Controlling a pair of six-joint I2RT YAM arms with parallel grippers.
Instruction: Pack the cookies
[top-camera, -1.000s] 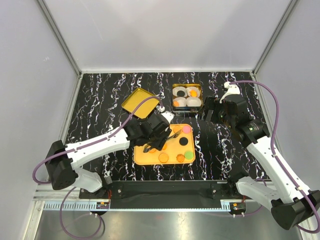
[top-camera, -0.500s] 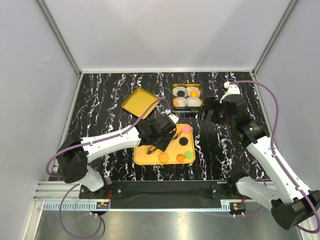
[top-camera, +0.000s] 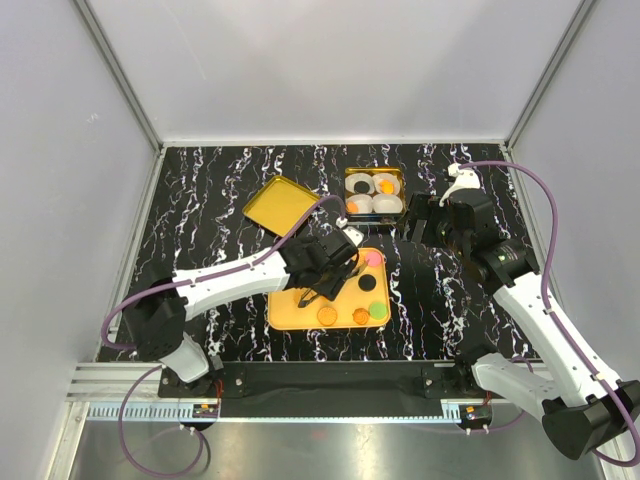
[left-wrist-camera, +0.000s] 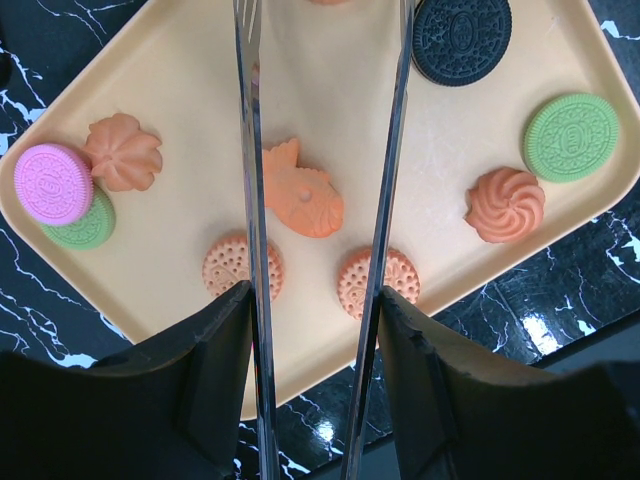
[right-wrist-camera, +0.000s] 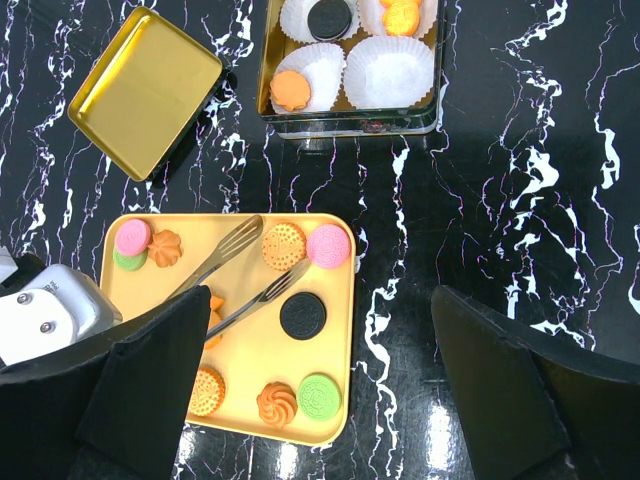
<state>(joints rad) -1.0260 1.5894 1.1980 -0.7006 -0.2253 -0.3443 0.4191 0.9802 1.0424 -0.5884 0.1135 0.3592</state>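
**Cookies waiting on the tray, three sitting in the tin**

Most cookies (right-wrist-camera: 302, 315) are lying on the orange tray (right-wrist-camera: 250, 350) near the counter's (top-camera: 200, 200) near edge. Three more are sitting in white paper cups (right-wrist-camera: 390, 85) inside the tin (right-wrist-camera: 350, 122) toward the far edge, with its gold lid (right-wrist-camera: 145, 90) lying to the left. The left gripper (left-wrist-camera: 312, 300) is hanging over the tray, jaws clamped on metal tongs (left-wrist-camera: 250, 150) whose arms are straddling a fish-shaped cookie. The right gripper (top-camera: 418, 222) is hovering beside the tin, jaws spread wide and holding nothing.
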